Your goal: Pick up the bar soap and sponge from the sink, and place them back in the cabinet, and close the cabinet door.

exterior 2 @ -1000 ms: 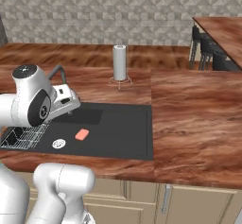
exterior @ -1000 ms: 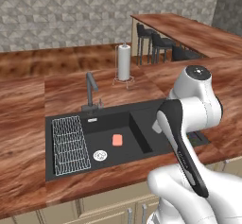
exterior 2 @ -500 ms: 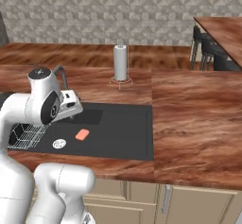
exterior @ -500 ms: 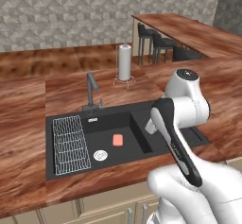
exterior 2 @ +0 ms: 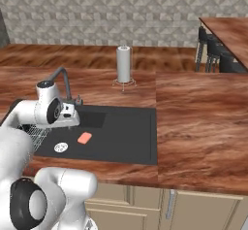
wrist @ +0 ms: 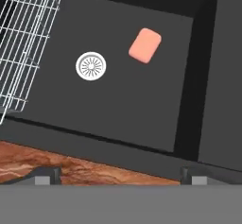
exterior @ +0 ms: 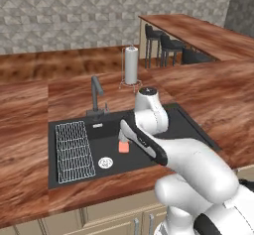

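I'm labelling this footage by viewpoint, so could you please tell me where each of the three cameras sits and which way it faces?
Left base view: behind the arm on its left, looking forward and down at the sink; the white arm rises lower right.
Right base view: behind on the right, same sink; the arm rises lower left.
Hand view: on the hand, looking down into the basin; finger tips at the bottom.
All three share the bar soap and drain.

Base views flank the sink; hand view looks down inside.
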Robot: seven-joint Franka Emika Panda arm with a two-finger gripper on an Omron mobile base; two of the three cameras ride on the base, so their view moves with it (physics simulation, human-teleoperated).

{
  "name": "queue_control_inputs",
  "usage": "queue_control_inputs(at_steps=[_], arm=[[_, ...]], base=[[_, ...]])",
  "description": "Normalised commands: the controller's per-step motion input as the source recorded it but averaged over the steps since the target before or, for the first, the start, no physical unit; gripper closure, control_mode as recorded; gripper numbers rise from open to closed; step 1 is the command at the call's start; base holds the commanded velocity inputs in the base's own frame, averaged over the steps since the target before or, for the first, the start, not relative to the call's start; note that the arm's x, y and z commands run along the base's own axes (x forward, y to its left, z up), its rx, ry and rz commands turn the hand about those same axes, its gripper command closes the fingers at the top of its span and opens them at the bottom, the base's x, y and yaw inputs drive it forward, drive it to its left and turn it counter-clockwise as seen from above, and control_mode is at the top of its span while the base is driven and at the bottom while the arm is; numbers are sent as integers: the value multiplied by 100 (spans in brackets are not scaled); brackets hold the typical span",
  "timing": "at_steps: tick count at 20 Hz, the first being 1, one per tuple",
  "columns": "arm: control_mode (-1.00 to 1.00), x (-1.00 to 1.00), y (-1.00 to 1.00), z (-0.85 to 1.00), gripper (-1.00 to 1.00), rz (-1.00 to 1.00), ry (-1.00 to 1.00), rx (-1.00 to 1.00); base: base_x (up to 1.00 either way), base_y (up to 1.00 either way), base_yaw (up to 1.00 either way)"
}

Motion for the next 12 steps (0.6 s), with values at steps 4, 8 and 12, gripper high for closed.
queue_control_inputs(at_steps=[4,8,12], arm=[[-100,91,5,-35,-100,-23,17,-1],[-100,78,-11,-66,-100,-13,14,0],[-100,65,-2,-77,-100,-4,5,4]], base=[[0,0,0],[0,0,0],[0,0,0]])
